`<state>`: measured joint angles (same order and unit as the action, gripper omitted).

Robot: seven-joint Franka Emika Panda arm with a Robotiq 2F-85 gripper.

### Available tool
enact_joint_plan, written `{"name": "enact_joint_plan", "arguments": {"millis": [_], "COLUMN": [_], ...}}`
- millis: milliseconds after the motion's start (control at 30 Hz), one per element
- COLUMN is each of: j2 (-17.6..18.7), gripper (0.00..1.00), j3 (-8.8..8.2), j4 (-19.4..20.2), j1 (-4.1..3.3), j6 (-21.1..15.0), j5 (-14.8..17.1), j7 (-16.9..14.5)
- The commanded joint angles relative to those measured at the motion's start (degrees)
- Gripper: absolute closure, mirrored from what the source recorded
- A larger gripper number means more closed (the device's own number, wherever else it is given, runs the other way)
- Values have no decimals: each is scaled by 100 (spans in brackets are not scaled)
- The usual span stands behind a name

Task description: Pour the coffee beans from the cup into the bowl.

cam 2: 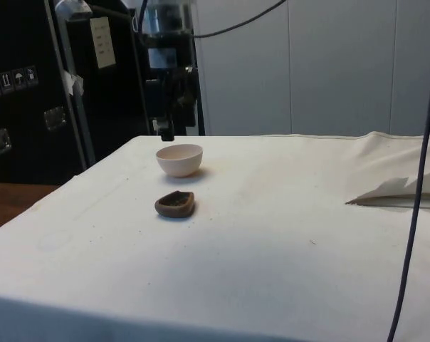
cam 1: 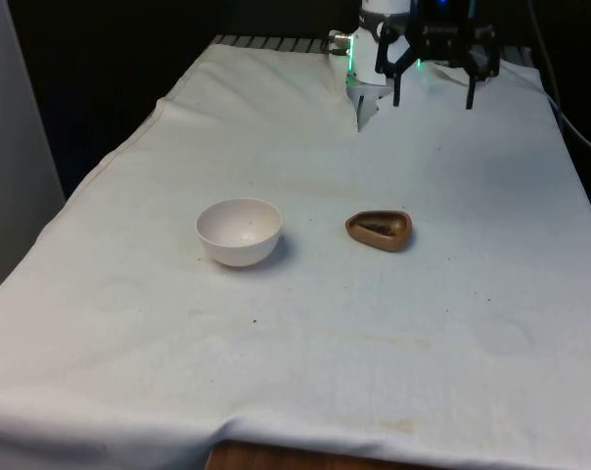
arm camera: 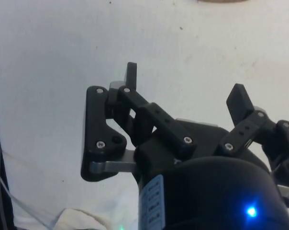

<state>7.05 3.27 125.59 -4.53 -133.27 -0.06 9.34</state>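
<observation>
With the gripper (cam 1: 432, 98) spread and empty near the table's far edge, a careless pinch on the shallow brown cup (cam 1: 379, 229) could spill beans short of the bowl (cam 1: 239, 231).

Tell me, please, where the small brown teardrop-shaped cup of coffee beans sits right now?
In the front view, the small brown teardrop-shaped cup rests on the white cloth near the table's middle, to the right of the round white bowl and apart from it.
</observation>
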Motion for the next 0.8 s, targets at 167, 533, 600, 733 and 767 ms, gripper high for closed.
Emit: {"name": "enact_joint_plan", "arguments": {"millis": [167, 533, 600, 733, 767], "j2": [395, 728, 785, 911, 951], "gripper": [0, 0, 0, 0, 0], "j3": [34, 69, 74, 80, 80], "j4": [-229, -229, -229, -241, -252], "j1": [-11, -11, -11, -11, -6], "j6": [-172, -670, -756, -940, -980], "j5": [-120, -229, -258, -315, -321], "j7": [34, -115, -149, -206, -229]}}
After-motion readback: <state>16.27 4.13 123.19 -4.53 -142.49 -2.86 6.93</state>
